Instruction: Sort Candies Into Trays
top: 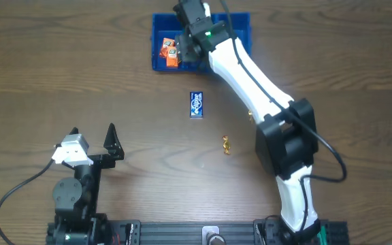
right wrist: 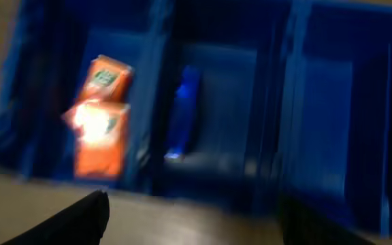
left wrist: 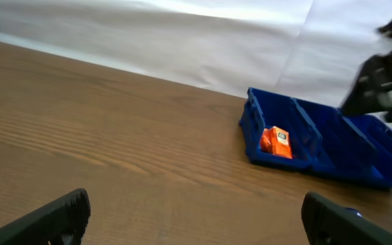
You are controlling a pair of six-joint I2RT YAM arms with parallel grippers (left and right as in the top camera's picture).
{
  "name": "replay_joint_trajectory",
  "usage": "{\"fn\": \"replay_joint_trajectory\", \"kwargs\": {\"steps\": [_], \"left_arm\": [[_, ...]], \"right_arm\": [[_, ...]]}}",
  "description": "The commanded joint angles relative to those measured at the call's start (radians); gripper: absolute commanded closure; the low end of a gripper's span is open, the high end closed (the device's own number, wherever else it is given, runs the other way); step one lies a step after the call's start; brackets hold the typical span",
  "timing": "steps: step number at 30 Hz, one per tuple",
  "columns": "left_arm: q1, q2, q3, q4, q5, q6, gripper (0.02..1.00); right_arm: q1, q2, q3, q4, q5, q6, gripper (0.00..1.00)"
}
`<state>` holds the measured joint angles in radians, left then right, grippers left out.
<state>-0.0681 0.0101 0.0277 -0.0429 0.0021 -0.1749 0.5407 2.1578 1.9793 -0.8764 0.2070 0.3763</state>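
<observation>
Right gripper (right wrist: pixel 194 221) hangs open and empty over the tray (top: pixel 240 27); orange candies (right wrist: pixel 101 119) and a blue candy (right wrist: pixel 184 112) lie inside; a blue bar (top: pixel 196 104) and gold candy (top: pixel 226 145) wait in front of it.

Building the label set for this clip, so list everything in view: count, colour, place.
table: 1, brown wood, under everything
backdrop: 1, white, behind the table's far edge
tray: 1, blue, compartmented, far side of the table
orange candies: 2, orange, together in an end compartment of the tray
binned blue candy: 1, blue, in the compartment next to the orange ones
loose blue candy: 1, blue, on the table just short of the tray
gold candy: 1, gold, mid-table, nearer the arms
left hand: 1, black, open, low near its base
right hand: 1, black, open, over the tray
</observation>
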Motion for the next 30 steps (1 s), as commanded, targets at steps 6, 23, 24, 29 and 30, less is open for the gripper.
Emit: {"fn": "replay_joint_trajectory", "kwargs": {"steps": [6,23,24,29,30], "left_arm": [[0.002,-0.006,-0.023,-0.035,-0.009,0.018,0.02],[0.002,-0.006,-0.023,-0.035,-0.009,0.018,0.02],[0.002,-0.006,-0.023,-0.035,-0.009,0.018,0.02],[0.002,-0.006,-0.023,-0.035,-0.009,0.018,0.02],[0.002,-0.006,-0.023,-0.035,-0.009,0.018,0.02]], "right_arm": [[0.087,-0.088,-0.296,-0.094,-0.045,0.201,0.183],[0.113,0.044,-0.388,0.042,-0.105,0.276,0.627],[0.113,0.044,-0.388,0.042,-0.105,0.28,0.689],[0.107,-0.106,-0.387,0.013,-0.09,0.282,0.805],[0.107,-0.177,-0.383,0.001,-0.053,0.282,0.809]]}}
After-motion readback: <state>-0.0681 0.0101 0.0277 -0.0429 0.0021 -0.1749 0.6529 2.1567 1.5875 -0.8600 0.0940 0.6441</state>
